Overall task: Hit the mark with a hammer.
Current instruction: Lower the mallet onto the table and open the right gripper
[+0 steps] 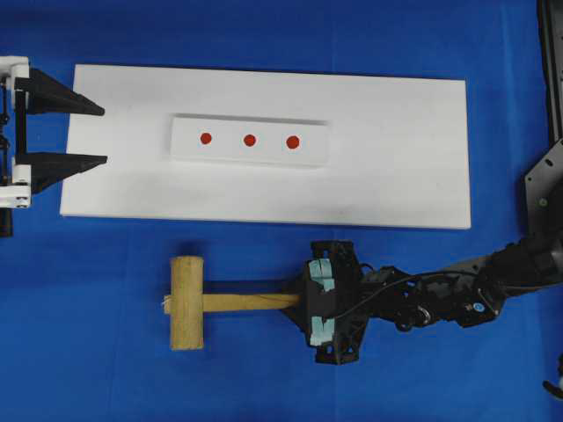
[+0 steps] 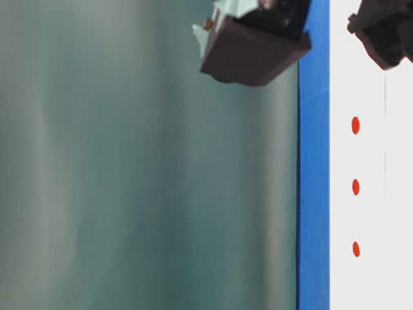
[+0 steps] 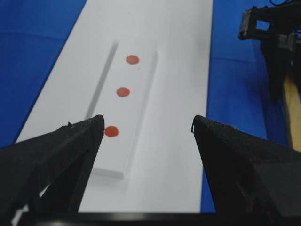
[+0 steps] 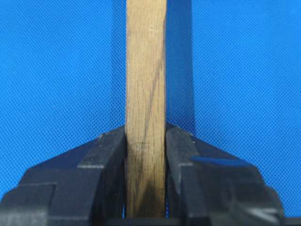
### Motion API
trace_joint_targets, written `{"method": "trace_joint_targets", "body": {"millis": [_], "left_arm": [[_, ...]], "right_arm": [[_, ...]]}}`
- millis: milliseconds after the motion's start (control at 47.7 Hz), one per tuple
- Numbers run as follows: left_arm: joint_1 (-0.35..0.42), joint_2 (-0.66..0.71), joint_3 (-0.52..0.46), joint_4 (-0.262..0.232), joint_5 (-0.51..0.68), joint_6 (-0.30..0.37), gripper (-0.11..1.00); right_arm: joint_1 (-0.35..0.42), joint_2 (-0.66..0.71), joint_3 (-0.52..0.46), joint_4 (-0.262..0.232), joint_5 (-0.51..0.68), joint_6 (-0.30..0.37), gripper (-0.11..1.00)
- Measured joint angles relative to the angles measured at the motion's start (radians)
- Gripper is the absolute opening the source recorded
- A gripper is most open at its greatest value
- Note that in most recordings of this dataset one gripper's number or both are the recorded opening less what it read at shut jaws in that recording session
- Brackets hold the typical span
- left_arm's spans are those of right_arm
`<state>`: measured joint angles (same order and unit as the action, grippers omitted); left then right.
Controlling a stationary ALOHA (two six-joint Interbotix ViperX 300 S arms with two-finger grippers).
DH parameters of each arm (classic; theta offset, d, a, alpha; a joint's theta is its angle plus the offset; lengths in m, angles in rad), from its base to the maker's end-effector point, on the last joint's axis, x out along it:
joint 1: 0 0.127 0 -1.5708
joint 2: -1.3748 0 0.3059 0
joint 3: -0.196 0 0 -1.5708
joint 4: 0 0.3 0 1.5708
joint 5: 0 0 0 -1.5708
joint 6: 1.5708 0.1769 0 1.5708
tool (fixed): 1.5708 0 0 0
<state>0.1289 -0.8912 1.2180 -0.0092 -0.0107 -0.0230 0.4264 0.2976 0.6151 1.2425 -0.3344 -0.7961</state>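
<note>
Your right gripper (image 4: 145, 141) has its black fingers (image 4: 106, 155) pressed on both sides of the hammer (image 4: 146, 84) handle, above the blue table (image 4: 56, 70).

Nothing to read here, honestly. No text, labels, brand names or numbers show up in any view. The only markings at all are three plain red dots in a row on the white strip (image 1: 250, 141) near the upper middle of the overhead frame, with the mark (image 1: 250, 140) as the centre one.
</note>
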Motion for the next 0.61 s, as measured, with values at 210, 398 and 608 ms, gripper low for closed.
{"method": "trace_joint_targets", "body": {"millis": [210,398,608], "left_arm": [[0.000,0.000,0.000,-0.002,0.000,-0.014,0.73],[0.002,-0.002,0.000,0.000,0.002,-0.025,0.73],[0.000,-0.002,0.000,-0.002,0.002,-0.025,0.73]], "right_arm": [[-0.009,0.003,-0.002,0.000,0.005,0.002,0.61],[-0.009,-0.003,-0.005,0.000,0.002,-0.003,0.88],[0.002,-0.100,0.020,-0.005,0.012,-0.018,0.83]]}}
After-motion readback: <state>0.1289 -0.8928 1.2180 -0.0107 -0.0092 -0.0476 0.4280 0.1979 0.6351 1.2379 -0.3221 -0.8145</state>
